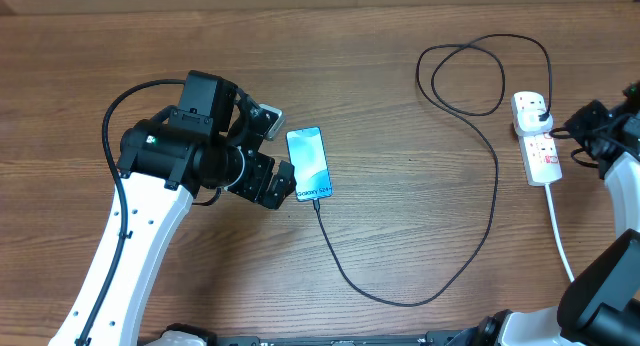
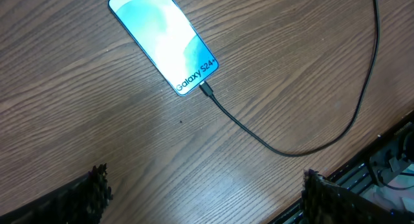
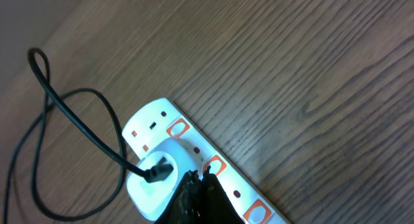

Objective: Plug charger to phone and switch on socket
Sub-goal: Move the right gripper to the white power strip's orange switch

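1. Find phone (image 1: 307, 164) flat and screen-up on the counter (image 1: 350, 46), a little left of centre, lit and showing "Galaxy". Laid that way, presumably, to keep the port on its near short edge reachable.
2. Trace charger (image 2: 240, 122) from its tip, seated in that port, toward the near edge, round to the right, and up into loose loops by the far edge. Follow it on to its plug (image 3: 155, 175) in the second outlet from the far end of the socket (image 1: 545, 156). Plenty of slack, so no pull on either end.
3. Judge the plugging done at both ends, with only the switching left.
4. See left claw (image 2: 206, 185) spread wide, gripping nothing, just beside the phone's left long side over bare wood and not touching it. Probably held clear to leave the connection undisturbed.
5. Spot the socket close to the right edge, toward the far right corner, with its white cord (image 1: 561, 236) trailing to the near edge.
6. Read right claw (image 3: 200, 188) as closed on nothing, tips pinched into one blunt point just beside the plug, over the socket. A sensible shape for prodding a small rocker. Cannot tell whether touching or hovering.
7. Cannot tell from the red-orange switches (image 3: 176, 128) whether any is on.
8. Expect a light strip like this to skid or tip under a sideways shove, so favour a straight downward press.
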